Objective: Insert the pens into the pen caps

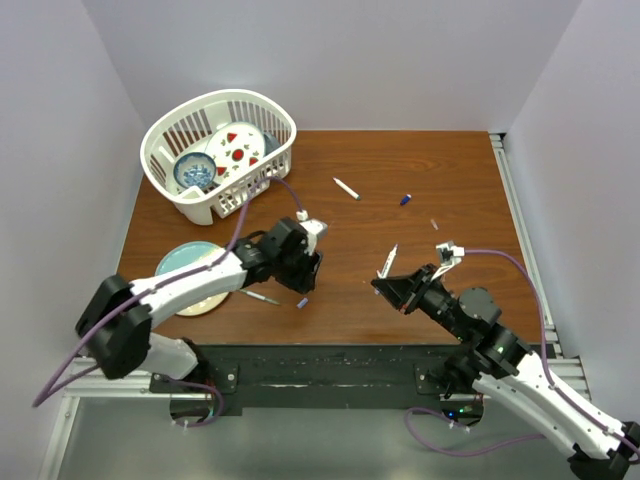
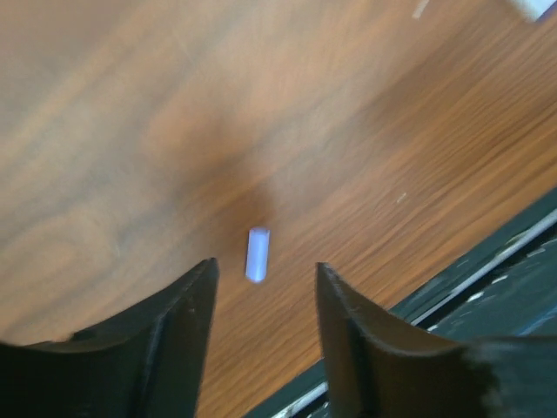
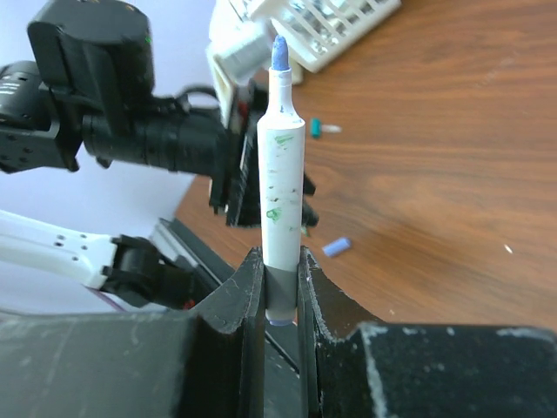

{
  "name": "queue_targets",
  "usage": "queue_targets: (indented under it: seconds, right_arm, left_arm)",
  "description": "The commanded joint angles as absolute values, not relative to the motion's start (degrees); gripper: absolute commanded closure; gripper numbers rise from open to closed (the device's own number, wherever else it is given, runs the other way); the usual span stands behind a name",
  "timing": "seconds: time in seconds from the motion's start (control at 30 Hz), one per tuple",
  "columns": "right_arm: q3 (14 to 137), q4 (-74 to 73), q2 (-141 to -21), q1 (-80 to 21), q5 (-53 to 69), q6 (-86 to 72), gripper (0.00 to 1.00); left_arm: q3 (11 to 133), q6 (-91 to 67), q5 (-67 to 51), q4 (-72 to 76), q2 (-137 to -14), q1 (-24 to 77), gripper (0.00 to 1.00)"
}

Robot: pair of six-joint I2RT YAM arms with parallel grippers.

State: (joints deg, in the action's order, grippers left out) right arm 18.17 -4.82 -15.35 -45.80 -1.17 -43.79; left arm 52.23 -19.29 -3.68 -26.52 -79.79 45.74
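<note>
My right gripper [image 3: 281, 270] is shut on the grey lower end of a white pen [image 3: 283, 174], which stands up from the jaws with its blue tip on top. In the top view this pen [image 1: 388, 262] points away from my right gripper [image 1: 384, 282]. A purple pen cap [image 2: 258, 254] lies on the wood just beyond my left gripper [image 2: 265, 279], whose fingers stand open on either side of it without touching. From above, the same cap [image 1: 301, 303] sits by my left gripper [image 1: 308, 279]. Another pen [image 1: 345, 188] and a blue cap [image 1: 405, 199] lie farther back.
A white basket [image 1: 168, 135] holding dishes stands at the back left. A pale plate [image 1: 190, 262] lies under my left arm, with a thin pen [image 1: 258, 297] beside it. A small piece [image 1: 434, 224] lies right of centre. The table's near edge [image 2: 487, 252] is close to the purple cap.
</note>
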Motion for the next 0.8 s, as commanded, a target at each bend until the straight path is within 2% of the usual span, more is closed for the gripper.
queue_targets:
  seconds: [0.0, 0.1, 0.53, 0.77]
  right_arm:
    - [20.5, -8.5, -14.5, -45.8, -4.3, -42.5, 1.00]
    - [20.4, -8.8, -13.7, -45.9, -4.6, -42.5, 1.00]
    - [21.4, -12.3, -13.0, -45.8, -6.1, -41.5, 1.00]
    - [21.9, -14.6, -12.2, -45.8, -6.9, -41.0, 1.00]
  left_arm:
    - [56.9, -16.9, 3.9, -34.6, -87.3, 50.8, 0.50]
    - [57.6, -17.3, 6.7, -35.7, -90.3, 51.9, 0.51]
    - [59.3, -16.8, 4.6, -32.1, -96.0, 53.0, 0.55]
    - [58.9, -17.6, 5.7, -32.7, -98.5, 53.1, 0.61]
